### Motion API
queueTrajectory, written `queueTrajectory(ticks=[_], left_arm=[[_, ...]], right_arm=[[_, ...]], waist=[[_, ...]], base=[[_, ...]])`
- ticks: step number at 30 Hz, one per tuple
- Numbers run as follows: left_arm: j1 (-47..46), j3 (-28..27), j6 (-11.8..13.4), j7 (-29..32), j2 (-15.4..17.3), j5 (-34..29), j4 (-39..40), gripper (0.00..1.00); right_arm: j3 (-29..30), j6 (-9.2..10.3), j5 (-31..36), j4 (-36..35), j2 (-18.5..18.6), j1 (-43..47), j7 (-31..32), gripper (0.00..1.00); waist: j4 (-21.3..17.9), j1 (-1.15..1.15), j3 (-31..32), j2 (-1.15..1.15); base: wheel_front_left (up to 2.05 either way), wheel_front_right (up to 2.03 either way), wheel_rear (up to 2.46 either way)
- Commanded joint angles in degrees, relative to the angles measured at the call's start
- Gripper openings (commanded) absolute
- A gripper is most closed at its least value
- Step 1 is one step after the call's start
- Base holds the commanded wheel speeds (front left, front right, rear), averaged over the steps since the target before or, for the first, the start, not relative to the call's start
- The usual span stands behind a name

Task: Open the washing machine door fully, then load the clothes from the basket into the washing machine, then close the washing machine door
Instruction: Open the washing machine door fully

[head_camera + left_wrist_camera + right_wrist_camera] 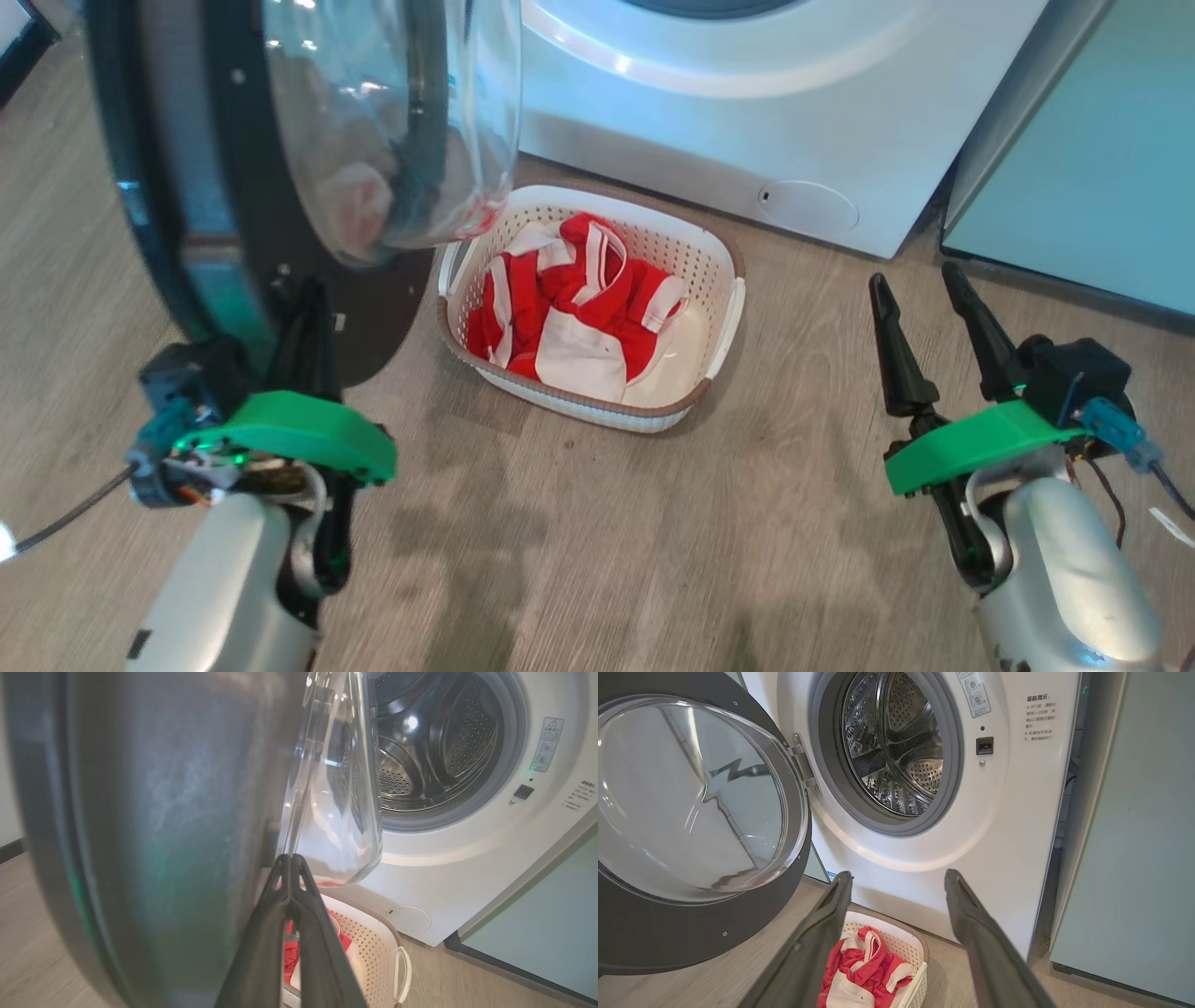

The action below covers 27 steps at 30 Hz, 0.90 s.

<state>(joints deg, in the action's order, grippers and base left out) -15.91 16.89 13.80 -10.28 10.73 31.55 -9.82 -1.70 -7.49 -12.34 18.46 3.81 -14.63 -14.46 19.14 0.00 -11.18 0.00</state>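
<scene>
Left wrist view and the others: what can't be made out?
- Left wrist view: whether left gripper touches the washing machine door, blurred rim.
- Head view: basket corner, behind door glass; drum opening, cut by top edge.
- Right wrist view: printed text on washing machine, too small.

Home laundry corner: washing machine [924,826], wood-look floor [579,551].

The washing machine door [238,187] hides a corner of the basket [721,271].
</scene>
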Motion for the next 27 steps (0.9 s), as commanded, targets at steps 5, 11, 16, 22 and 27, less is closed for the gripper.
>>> queueTrajectory(ticks=[5,11,16,22,27], left_arm=[[-1.00,-5.69,0.59,-1.93,2.94,1.48,0.23,0.00],[-1.95,-10.41,-0.07,-3.56,4.31,3.45,-1.94,0.00],[-4.44,-14.58,-1.82,-4.44,5.20,4.53,-4.85,0.00],[-8.57,-18.34,-5.68,-4.67,6.07,5.93,-10.32,0.00],[-12.52,-23.31,-8.17,-4.70,6.25,5.58,-14.06,0.00]], right_arm=[[-0.95,0.00,-0.01,-2.62,0.16,-2.38,-0.34,1.00],[-0.78,0.00,0.28,-3.77,0.65,-2.75,0.24,1.00],[-0.34,0.00,0.82,-5.73,1.26,-3.39,1.23,1.00],[0.16,0.00,1.33,-7.58,1.65,-4.00,2.21,1.00],[0.21,0.00,1.58,-8.82,1.91,-4.91,3.01,1.00]], waist=[[-0.26,0.00,-1.58,0.00],[-0.37,0.00,-3.84,0.00],[-0.18,0.00,-6.82,0.00],[0.24,0.00,-9.46,0.00],[0.22,0.00,-11.65,0.00]], base=[[0.00,0.00,0.00],[0.00,0.00,0.00],[0.00,0.00,0.00],[0.00,0.00,0.00],[0.00,0.00,0.00]])
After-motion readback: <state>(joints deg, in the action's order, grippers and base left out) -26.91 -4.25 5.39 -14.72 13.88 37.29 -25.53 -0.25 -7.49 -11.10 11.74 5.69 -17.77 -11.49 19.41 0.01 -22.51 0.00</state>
